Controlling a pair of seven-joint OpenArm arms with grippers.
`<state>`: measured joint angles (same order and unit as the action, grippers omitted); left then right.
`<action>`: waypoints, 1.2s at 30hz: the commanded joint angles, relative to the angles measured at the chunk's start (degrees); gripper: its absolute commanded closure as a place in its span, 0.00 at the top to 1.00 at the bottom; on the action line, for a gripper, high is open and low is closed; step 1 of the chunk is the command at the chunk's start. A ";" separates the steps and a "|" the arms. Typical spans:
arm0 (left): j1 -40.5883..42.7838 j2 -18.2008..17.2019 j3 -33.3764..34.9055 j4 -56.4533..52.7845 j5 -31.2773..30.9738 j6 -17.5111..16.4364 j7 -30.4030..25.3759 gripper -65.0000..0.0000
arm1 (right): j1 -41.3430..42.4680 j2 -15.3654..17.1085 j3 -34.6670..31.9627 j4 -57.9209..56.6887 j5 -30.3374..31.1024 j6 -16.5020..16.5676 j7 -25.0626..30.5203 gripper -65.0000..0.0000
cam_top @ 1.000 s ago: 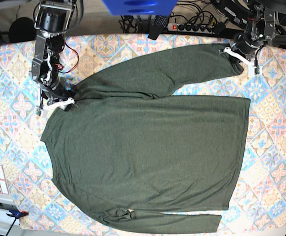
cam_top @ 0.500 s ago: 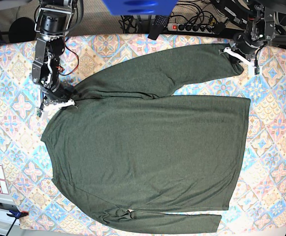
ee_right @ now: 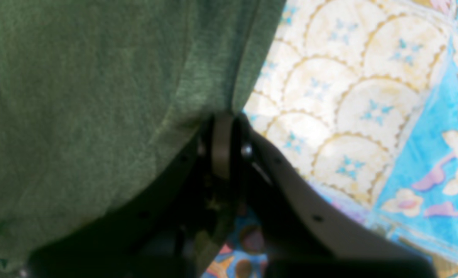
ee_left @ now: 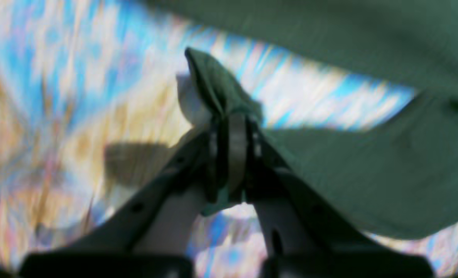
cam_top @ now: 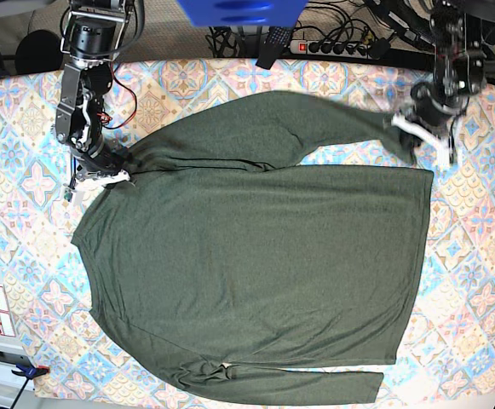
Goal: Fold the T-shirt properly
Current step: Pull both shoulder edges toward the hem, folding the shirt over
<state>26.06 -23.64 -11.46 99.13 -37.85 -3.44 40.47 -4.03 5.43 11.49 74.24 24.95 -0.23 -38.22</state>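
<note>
T-shirt spread flat (olive green), both tools pinching fabric

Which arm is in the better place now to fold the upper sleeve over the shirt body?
Left: its pincer already pinches the sleeve cuff. The right pincer grips the shoulder edge.

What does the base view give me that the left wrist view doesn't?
Base only: the whole T-shirt spread on the patterned tablecloth, its lower sleeve folded along the near edge, and the right gripper shut on the shoulder area. Left wrist only: green cuff fabric bunched between closed jaws. Both: the left gripper shut on the upper sleeve's end.
</note>
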 commanded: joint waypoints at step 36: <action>-26.28 0.74 -0.27 -19.70 7.21 -0.03 -2.97 0.00 | 2.32 -0.11 0.07 3.35 0.24 0.19 3.45 0.00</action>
<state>0.82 -22.20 -11.40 78.13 -30.39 -3.20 38.37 -2.87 4.78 11.38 76.16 24.86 -0.36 -36.25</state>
